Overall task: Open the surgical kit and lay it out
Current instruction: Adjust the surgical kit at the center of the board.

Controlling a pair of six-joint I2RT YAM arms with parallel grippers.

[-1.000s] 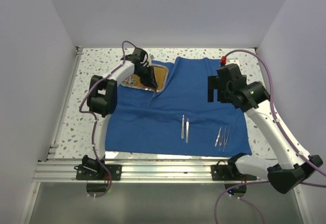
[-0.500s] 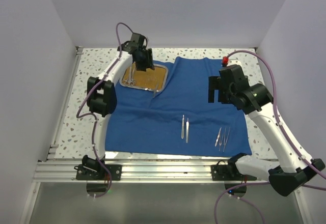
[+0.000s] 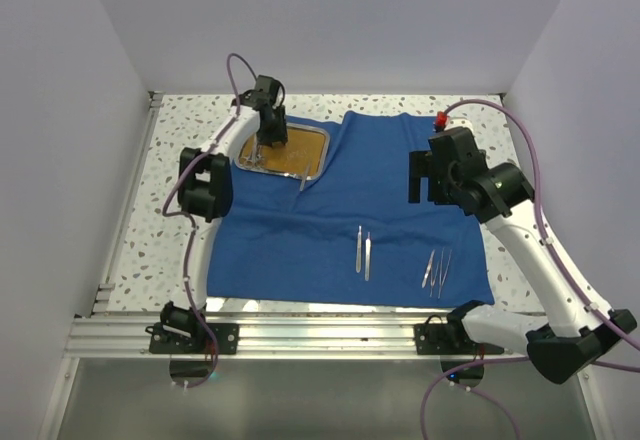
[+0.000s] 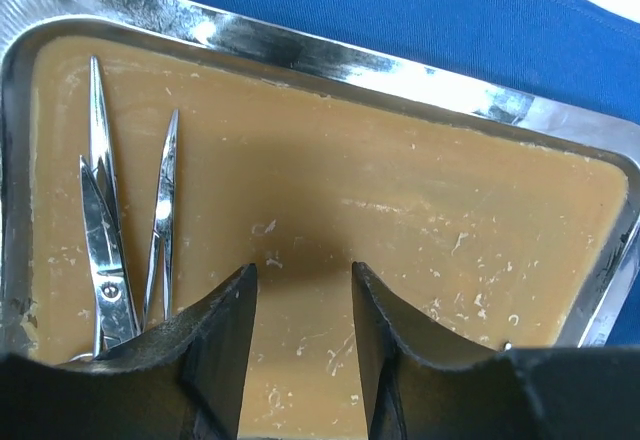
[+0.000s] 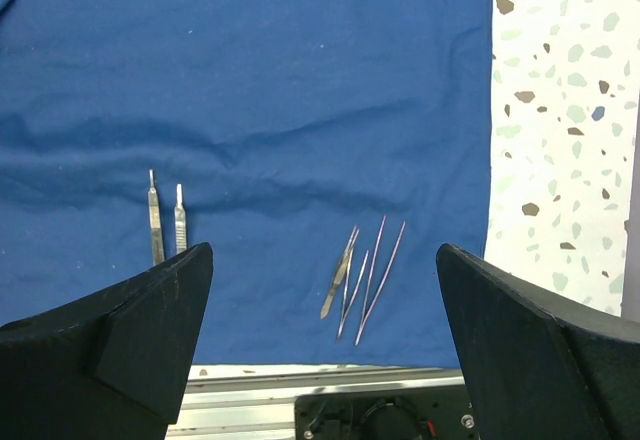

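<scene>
The royal-blue cloth wrap [image 3: 340, 210] lies spread open on the table. The steel tray [image 3: 308, 152] with an orange-brown base sits on its far left corner. Two hinged silver forceps [image 4: 105, 240] lie at the tray's left end [image 3: 254, 159]. My left gripper [image 3: 268, 146] points down into the tray [image 4: 300, 52]; it is open and empty [image 4: 303, 275], just right of the forceps. Two scalpels [image 3: 363, 252] and several tweezers [image 3: 436, 270] lie on the cloth near the front. My right gripper [image 3: 424, 175] hovers open and empty [image 5: 322, 250] above the scalpels [image 5: 167, 222] and tweezers [image 5: 362, 270].
One more thin silver instrument [image 3: 302, 181] lies across the tray's near rim, one end over the cloth. Speckled tabletop [image 5: 560, 110] shows right of the cloth. The aluminium rail [image 3: 320, 335] runs along the front edge. White walls close in on three sides.
My left gripper rose off the middle of the tray, swung left and came down pointing over the tray's left part beside the forceps. The right arm has hardly moved.
</scene>
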